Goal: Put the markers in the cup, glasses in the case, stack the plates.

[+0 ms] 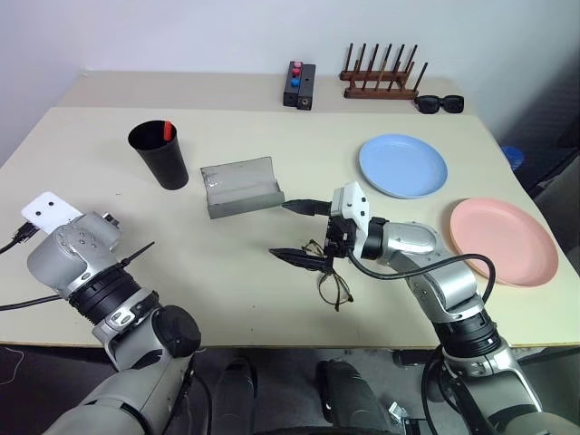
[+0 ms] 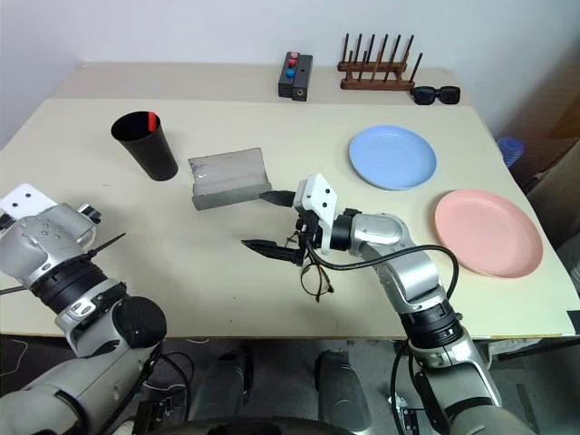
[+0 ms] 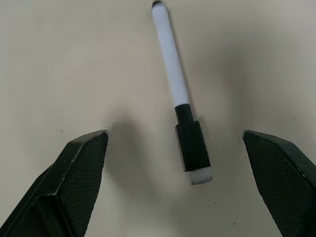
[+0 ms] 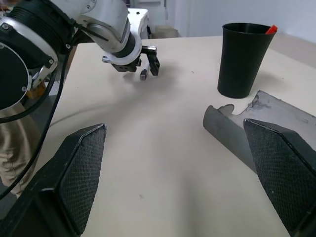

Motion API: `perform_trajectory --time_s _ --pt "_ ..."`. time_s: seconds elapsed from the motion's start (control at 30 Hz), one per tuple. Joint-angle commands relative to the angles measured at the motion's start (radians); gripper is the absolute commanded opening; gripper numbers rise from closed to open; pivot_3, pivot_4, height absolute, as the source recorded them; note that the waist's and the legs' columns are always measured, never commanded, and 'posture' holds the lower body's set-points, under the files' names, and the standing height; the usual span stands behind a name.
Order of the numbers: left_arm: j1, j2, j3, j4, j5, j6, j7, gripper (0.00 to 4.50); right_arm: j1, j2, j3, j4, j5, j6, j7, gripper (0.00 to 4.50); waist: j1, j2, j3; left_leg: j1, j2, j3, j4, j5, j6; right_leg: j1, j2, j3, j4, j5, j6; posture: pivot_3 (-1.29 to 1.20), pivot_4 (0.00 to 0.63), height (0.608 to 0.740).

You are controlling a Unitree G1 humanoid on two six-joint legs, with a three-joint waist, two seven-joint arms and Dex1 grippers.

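Observation:
A white-bodied marker [image 3: 170, 64] with a black cap lies on the table just ahead of my left gripper [image 3: 174, 134], which is open and angled down over it. The black cup [image 1: 159, 154] stands at the back left with a red-capped marker [image 1: 168, 130] inside. The grey case [image 1: 240, 186] lies open beside the cup. My right gripper [image 1: 292, 233] is open and level, pointing left, with nothing between its fingers. The wire-rimmed glasses [image 1: 333, 283] lie on the table under its near finger. The light blue plate [image 1: 403, 166] and the pink plate [image 1: 503, 240] sit apart on the right.
A small black box with coloured buttons [image 1: 299, 86], a wooden peg rack [image 1: 381, 77] and black sunglasses [image 1: 439, 104] line the back edge. The table's front edge [image 1: 272, 344] runs close behind both arms.

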Motion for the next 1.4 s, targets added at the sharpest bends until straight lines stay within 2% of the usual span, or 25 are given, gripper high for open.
perform_trajectory --time_s 0.03,0.23,0.3,0.37,0.5,0.6,0.73,1.03,1.27,1.4 --pt "-0.026 0.028 0.013 0.005 0.0 -0.013 -0.008 3.14 0.005 -0.005 -0.012 -0.049 0.003 -0.01 -0.008 4.5 0.0 0.0 0.0 0.0 0.0 0.0 0.0 0.0 0.0 0.0 0.0 0.0 0.0 0.0 0.0 0.0 0.15 0.74" --pt "-0.001 0.037 -0.021 -0.012 0.015 -0.058 -0.021 0.05 0.011 -0.009 -0.014 -0.059 0.008 -0.004 -0.018 4.5 0.001 0.0 0.0 0.0 0.0 0.0 0.0 0.0 0.0 0.0 0.0 0.0 0.0 0.0 0.0 0.0 0.15 0.74" --pt "0.037 0.056 -0.089 -0.039 0.032 -0.138 -0.055 0.05 0.014 -0.01 -0.013 -0.063 0.009 -0.003 -0.019 4.5 0.0 0.0 0.0 0.0 0.0 0.0 0.0 0.0 0.0 0.0 0.0 0.0 0.0 0.0 0.0 0.0 0.15 0.74" --pt "0.09 0.087 -0.183 -0.078 0.045 -0.328 -0.139 0.05 0.016 -0.011 -0.013 -0.064 0.01 -0.002 -0.019 4.5 0.0 0.0 0.0 0.0 0.0 0.0 0.0 0.0 0.0 0.0 0.0 0.0 0.0 0.0 0.0 0.0 0.15 0.74" --pt "0.142 0.21 -0.423 -0.108 0.155 -0.596 -0.256 0.05 0.013 -0.011 -0.011 -0.054 0.011 -0.007 -0.013 4.5 0.003 0.0 0.0 0.0 0.0 0.0 -0.002 0.0 -0.001 -0.001 0.0 0.0 0.0 0.0 0.0 0.0 0.15 0.74" --pt "0.098 0.23 -0.53 -0.084 0.186 -0.676 -0.281 0.05 0.007 -0.005 -0.006 -0.045 0.01 -0.011 -0.009 4.5 0.013 0.0 0.0 0.0 0.0 0.0 -0.001 0.001 -0.001 0.001 0.0 0.0 -0.002 0.0 -0.002 0.0 0.15 0.74" --pt "0.014 0.229 -0.644 0.041 0.202 -0.808 -0.353 0.05 -0.005 0.007 0.0 -0.03 0.005 -0.018 -0.005 4.5 0.008 0.0 0.0 0.0 -0.001 0.001 0.0 0.001 -0.001 0.002 -0.001 0.0 -0.002 -0.001 -0.004 0.0 0.15 0.74" --pt "-0.093 0.229 -0.698 0.442 0.18 -1.147 -0.429 0.05 -0.006 0.01 -0.023 -0.039 -0.002 -0.029 -0.032 4.5 0.0 0.0 0.0 0.0 0.0 0.001 -0.004 0.001 -0.001 -0.002 0.0 0.0 -0.001 0.0 0.0 0.0 0.15 0.74" --pt "-0.083 0.208 -0.709 0.56 0.174 -1.242 -0.442 0.05 -0.057 0.088 -0.136 -0.035 0.079 -0.002 -0.145 4.5 0.004 0.0 0.0 -0.001 0.0 0.001 -0.003 0.001 -0.001 -0.001 0.0 0.0 -0.001 0.0 0.0 0.0 0.15 0.74" --pt "-0.075 0.193 -0.714 0.582 0.176 -1.26 -0.437 0.05 -0.079 0.106 -0.155 -0.026 0.103 0.015 -0.161 4.5 0.006 0.0 0.0 -0.001 0.0 0.001 -0.003 0.001 -0.001 -0.001 0.0 0.0 -0.001 0.0 0.0 0.0 0.15 0.74"
